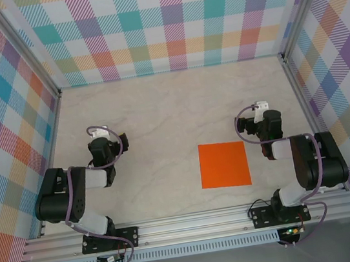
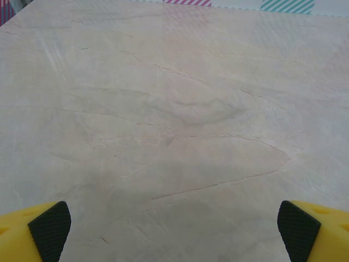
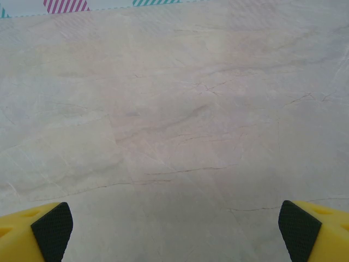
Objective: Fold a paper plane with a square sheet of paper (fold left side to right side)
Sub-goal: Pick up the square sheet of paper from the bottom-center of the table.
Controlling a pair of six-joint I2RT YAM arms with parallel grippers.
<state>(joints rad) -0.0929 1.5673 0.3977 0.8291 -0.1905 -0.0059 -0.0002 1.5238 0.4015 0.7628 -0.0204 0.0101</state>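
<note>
- The table, pale and marbled, takes up the middle of the overhead view.
- The right arm sits folded at lower right and the left arm at lower left. We judge the right arm much the nearer to the paper, with the left arm well apart from it.
- The sheet of paper lies flat and uncreased at lower centre-right of the overhead view, just left of the right arm. Being square, it has no long axis. Its edges run nearly in line with the table's near edge.
- The right gripper has its fingers spread wide and holds nothing. In the overhead view the paper lies to its lower left.
- The left gripper is likewise wide and empty, with the paper off to its right.
</note>
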